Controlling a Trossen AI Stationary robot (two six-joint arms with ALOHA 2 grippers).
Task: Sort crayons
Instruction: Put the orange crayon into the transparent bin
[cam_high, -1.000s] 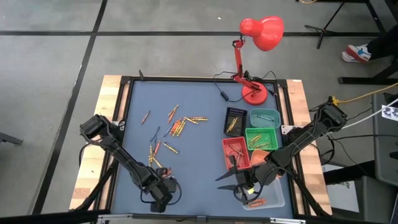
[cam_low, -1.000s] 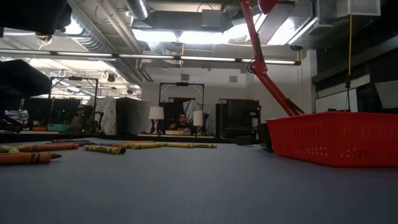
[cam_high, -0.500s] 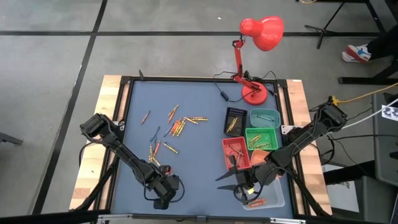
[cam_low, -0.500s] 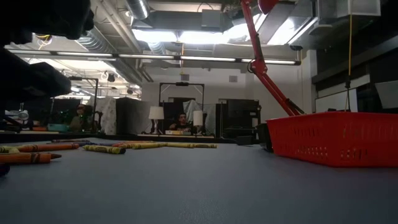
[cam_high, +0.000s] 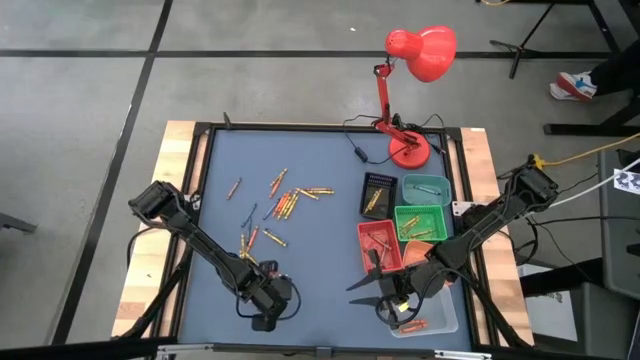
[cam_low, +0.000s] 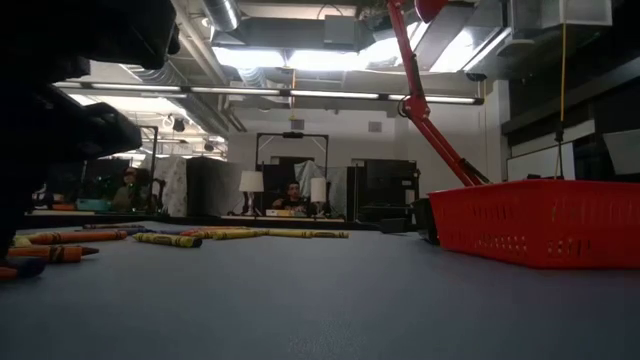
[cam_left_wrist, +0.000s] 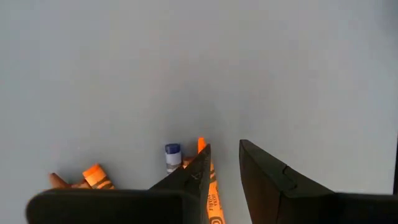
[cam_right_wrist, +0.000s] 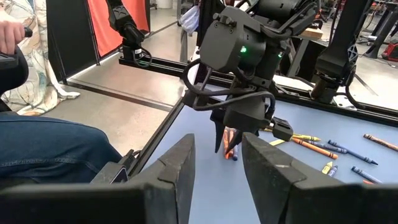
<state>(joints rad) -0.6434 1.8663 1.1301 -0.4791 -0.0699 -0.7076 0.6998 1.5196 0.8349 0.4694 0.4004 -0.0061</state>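
Observation:
Many crayons lie loose on the blue table: one cluster (cam_high: 287, 200) toward the far side, another (cam_high: 248, 245) nearer the left. My left gripper (cam_high: 266, 308) points down at the near end of that second cluster, fingers a little apart. In its wrist view (cam_left_wrist: 224, 163) an orange crayon (cam_left_wrist: 210, 186) passes under one finger, with a blue-tipped crayon (cam_left_wrist: 172, 155) and another orange one (cam_left_wrist: 96, 176) beside it. My right gripper (cam_high: 362, 276) is open and empty just near of the red tray (cam_high: 380, 245). My left gripper stands with one finger (cam_left_wrist: 194, 177) over the orange crayon, pointing down from above. The crayon lies flat on the table. I cannot tell whether the finger touches it. Part of the crayon and bare table show in the gap between the fingers.
Black (cam_high: 378, 192), teal (cam_high: 437, 198) and green (cam_high: 432, 232) trays stand far of the red tray, and a clear tray (cam_high: 440, 318) at the near right holds a few crayons. A red desk lamp (cam_high: 410, 150) stands at the far edge. A person's leg (cam_right_wrist: 56, 149) is beyond the table.
My left gripper has moved toward the table's far edge and a little to the right, closer to the nearest crayons. In the low view its dark arm has come further into the picture's left. My right arm has kept still.

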